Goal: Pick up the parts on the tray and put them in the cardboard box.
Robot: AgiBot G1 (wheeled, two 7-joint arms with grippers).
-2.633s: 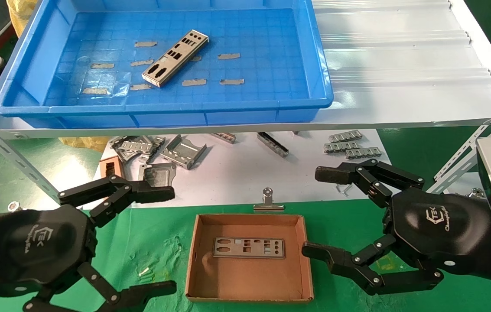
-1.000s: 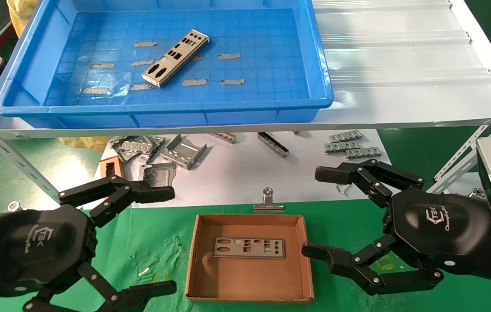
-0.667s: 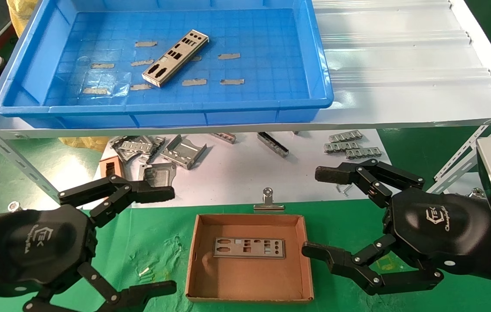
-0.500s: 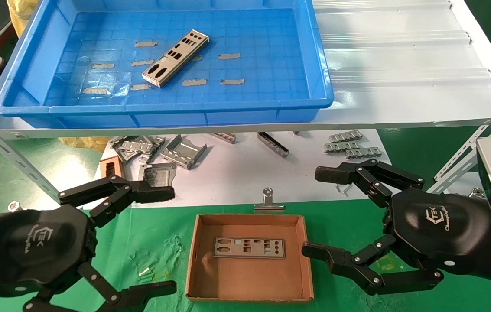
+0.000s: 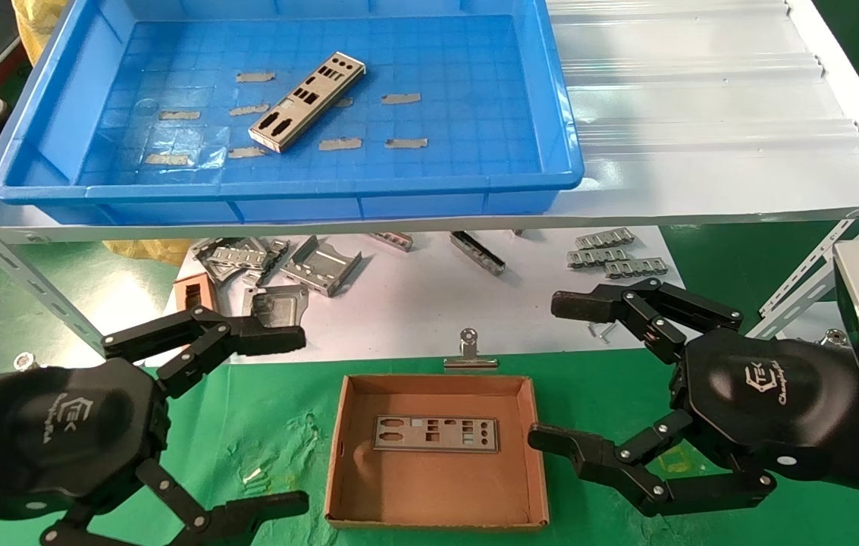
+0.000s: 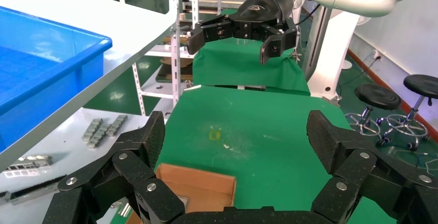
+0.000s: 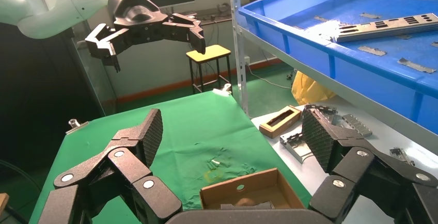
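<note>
One silver part (image 5: 306, 101) lies slanted on the floor of the blue tray (image 5: 565, 163) on the upper shelf, also seen in the right wrist view as a long plate (image 7: 390, 26) inside the tray (image 7: 330, 53). A second part (image 5: 435, 434) lies flat in the cardboard box (image 5: 338, 455) on the green cloth between the arms. My left gripper (image 5: 281, 417) hangs open to the left of the box, nothing in it. My right gripper (image 5: 554, 371) stands open just right of the box, also empty. The box (image 6: 199, 185) shows to the right of the left gripper (image 6: 237, 141).
Grey folded brackets (image 5: 308, 265) and a small reddish-brown frame piece (image 5: 192, 292) lie on the white sheet behind the box. A binder clip (image 5: 468, 350) sits at the box's far edge. The shelf's front edge (image 5: 626, 216) overhangs the lower table; slotted metal struts (image 5: 801, 284) slope down at both sides.
</note>
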